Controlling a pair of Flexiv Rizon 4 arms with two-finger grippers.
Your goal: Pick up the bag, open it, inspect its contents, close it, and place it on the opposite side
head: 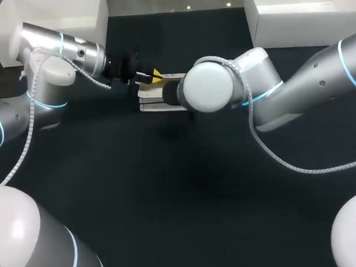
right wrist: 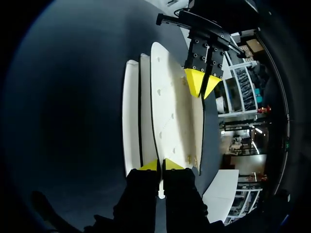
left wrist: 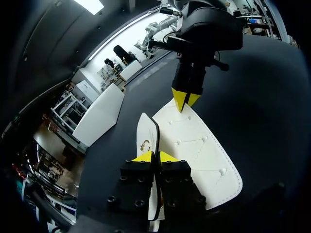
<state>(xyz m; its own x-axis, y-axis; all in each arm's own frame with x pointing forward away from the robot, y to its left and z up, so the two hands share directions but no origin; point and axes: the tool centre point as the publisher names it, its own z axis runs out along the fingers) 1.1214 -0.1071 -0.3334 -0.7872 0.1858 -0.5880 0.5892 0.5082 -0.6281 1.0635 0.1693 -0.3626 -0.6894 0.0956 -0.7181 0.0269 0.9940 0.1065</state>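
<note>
A white stitched bag (head: 155, 101) with a flap and a small gold clasp (left wrist: 145, 144) sits at the middle back of the dark table, held between my two arms. From the left, my left gripper (head: 152, 76) is shut on the back edge of the bag (left wrist: 199, 145), yellow tips together (left wrist: 155, 156). Opposite it, my right gripper (left wrist: 185, 99) pinches the bag's other end. In the right wrist view that gripper (right wrist: 161, 165) is shut on the flap of the bag (right wrist: 167, 111), with the left gripper (right wrist: 201, 83) at the far end. In the head view my right wrist hides the right gripper's fingers.
A white box (head: 68, 13) stands at the back left of the table and another white box (head: 303, 11) at the back right. Dark tabletop (head: 182, 194) stretches in front of the bag.
</note>
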